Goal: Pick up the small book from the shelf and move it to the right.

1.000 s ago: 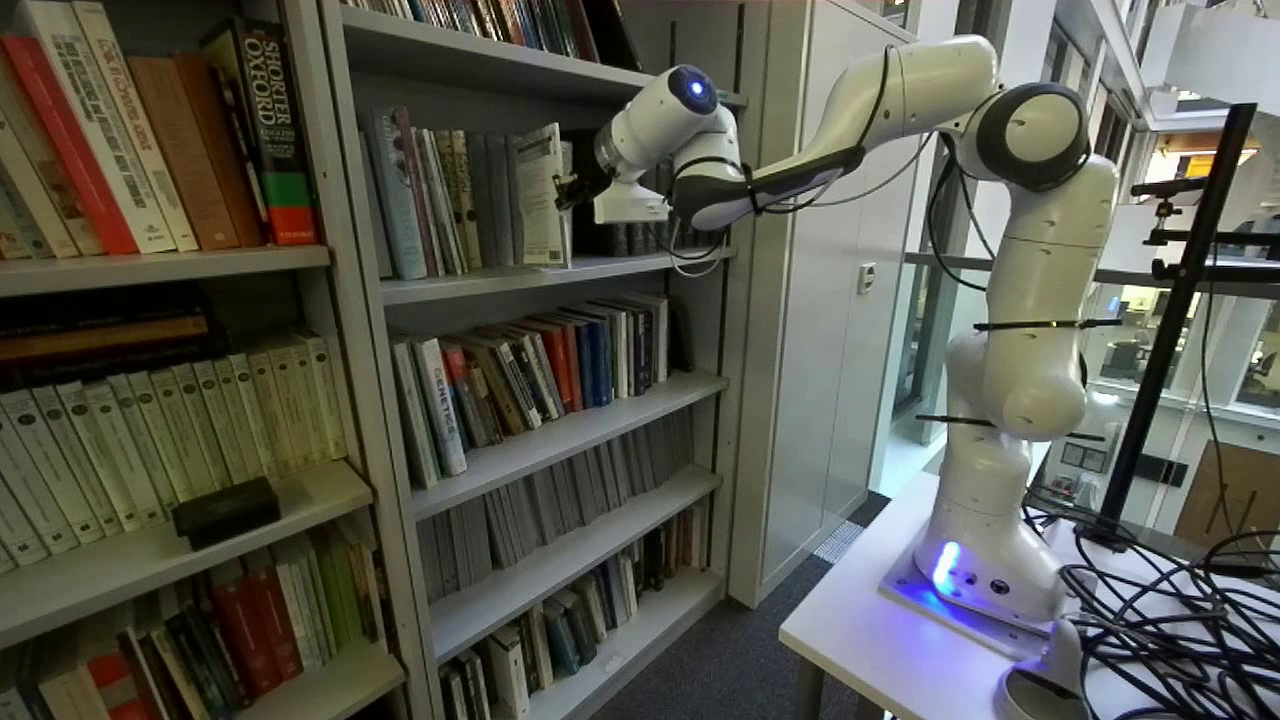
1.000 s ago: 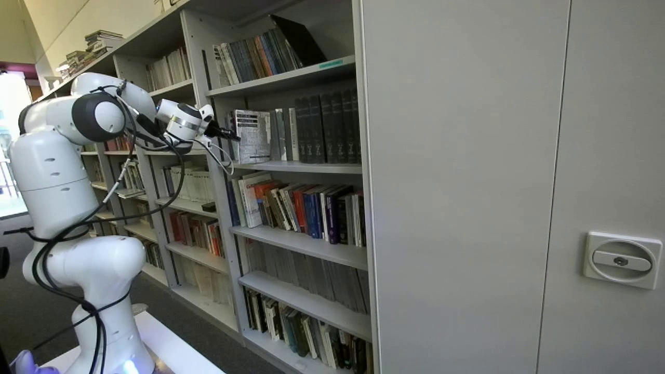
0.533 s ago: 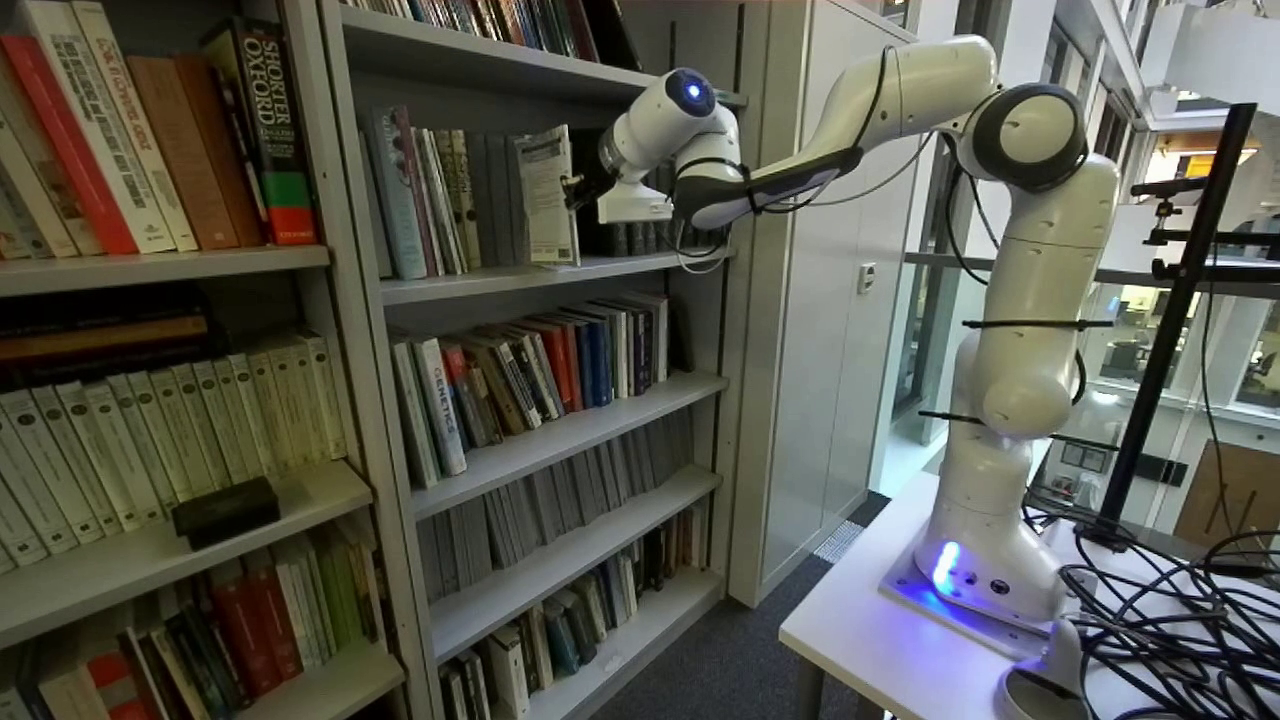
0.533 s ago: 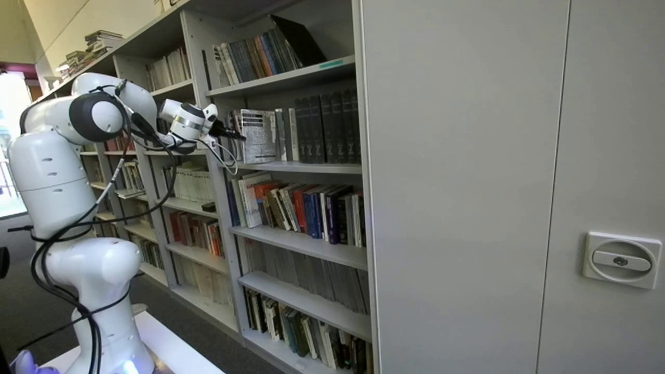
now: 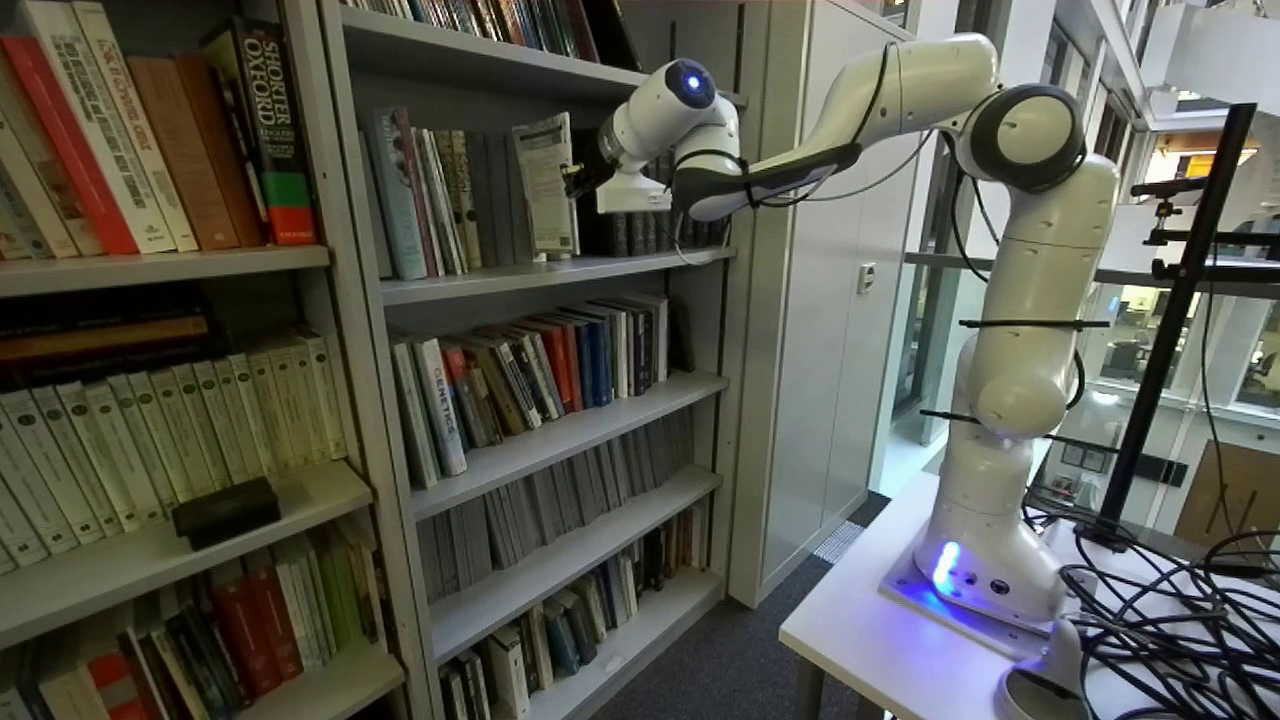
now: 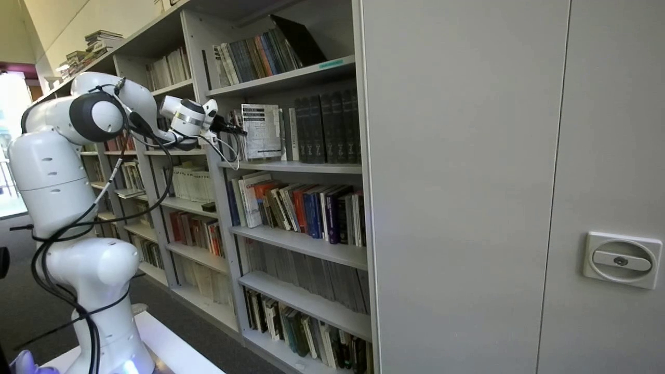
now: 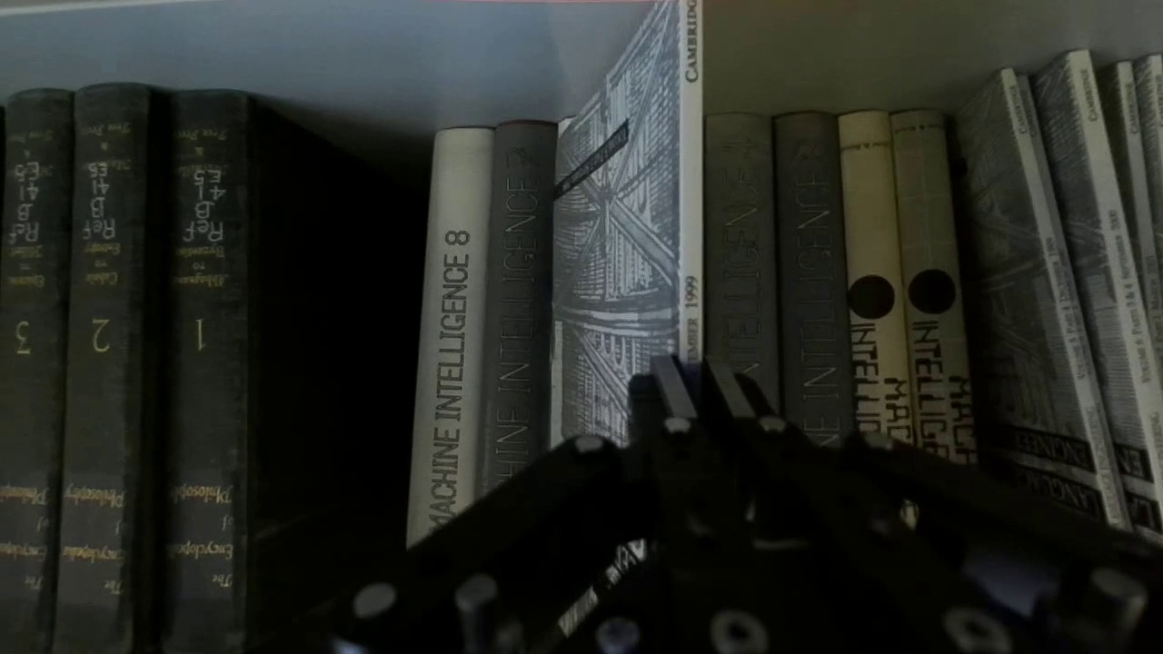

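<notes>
Tall and grey, the shelf (image 5: 600, 415) stands full of rows of books (image 5: 585, 360). Next to it is a big grey cupboard (image 6: 462, 182). A white robot arm (image 5: 1040, 270) on a white tabletop (image 5: 850, 620) reaches to a row near the top, where fat black books (image 6: 314, 130) stand. Left of them in both exterior views is the small book (image 5: 546, 190), thin and pale, poking out in front of some grey books (image 7: 743, 245). Black and little, the end effector (image 7: 700, 381) pinches it tight by its edge.
</notes>
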